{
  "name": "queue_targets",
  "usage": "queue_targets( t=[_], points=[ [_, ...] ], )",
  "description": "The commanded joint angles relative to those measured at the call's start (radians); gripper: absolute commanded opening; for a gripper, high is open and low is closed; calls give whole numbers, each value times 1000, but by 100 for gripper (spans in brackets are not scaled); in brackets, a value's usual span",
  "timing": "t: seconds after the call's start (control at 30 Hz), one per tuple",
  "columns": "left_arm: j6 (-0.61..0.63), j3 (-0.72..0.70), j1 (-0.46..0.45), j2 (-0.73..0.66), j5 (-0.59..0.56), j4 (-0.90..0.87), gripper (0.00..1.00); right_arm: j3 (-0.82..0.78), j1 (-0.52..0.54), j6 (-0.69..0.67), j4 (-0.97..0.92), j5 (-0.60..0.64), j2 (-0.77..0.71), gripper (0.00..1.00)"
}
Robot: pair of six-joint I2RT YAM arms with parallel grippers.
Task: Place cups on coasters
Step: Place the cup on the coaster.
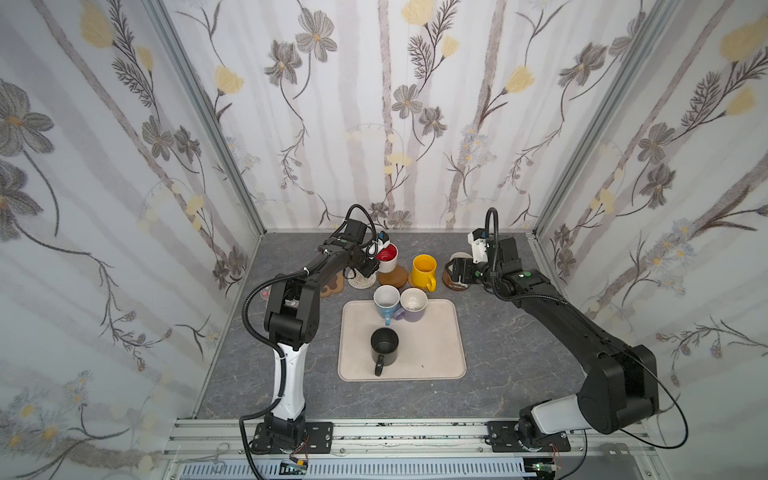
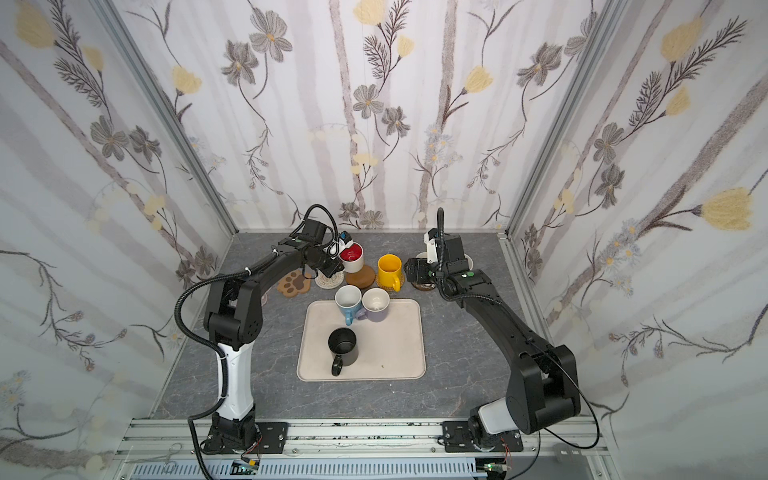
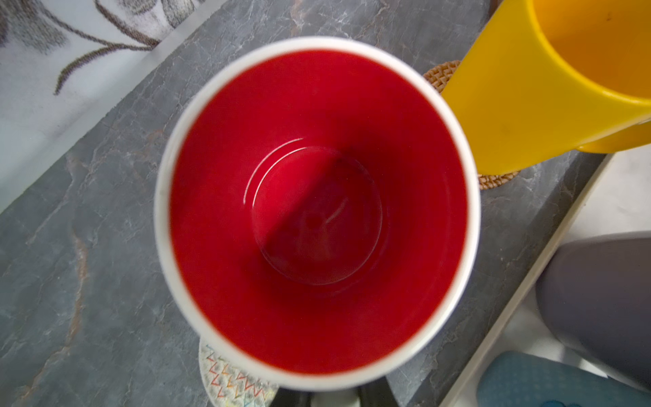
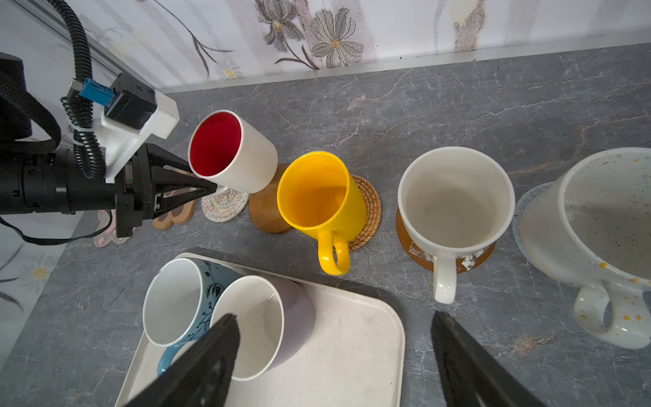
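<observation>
Mug (image 4: 243, 155), white ceramic with red inside, hangs tilted over the round wooden disc coaster (image 4: 266, 213), handle pinched in my left jaws, right jaws spread empty; placing step, I judge, next needs levelling and centred lowering.

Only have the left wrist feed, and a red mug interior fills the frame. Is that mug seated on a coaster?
Observer: No. The white ceramic mug with red inside is tilted, with its base at the edge of the round wooden disc coaster, not flat.
Operator: Left grip?
Observer: The left gripper is shut on the mug's handle. The handle is partly hidden.
Operator: Right arm?
Observer: The right gripper is open and empty, apart from the cream-white mug that stands on the glossy brown disc coaster.
</observation>
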Motion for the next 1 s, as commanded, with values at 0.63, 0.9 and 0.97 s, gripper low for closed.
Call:
queue_targets(
  t=[0.63,0.9,0.97],
  points=[
    [54,-20,-103,12,-43,57,0,283,23,43,-214,22,173,84],
    [-1,-28,-84,4,-100,91,0,284,54,50,-220,38,184,84],
    [-6,-36,-81,0,-106,96,0,287,53,50,-221,40,184,84]
  ],
)
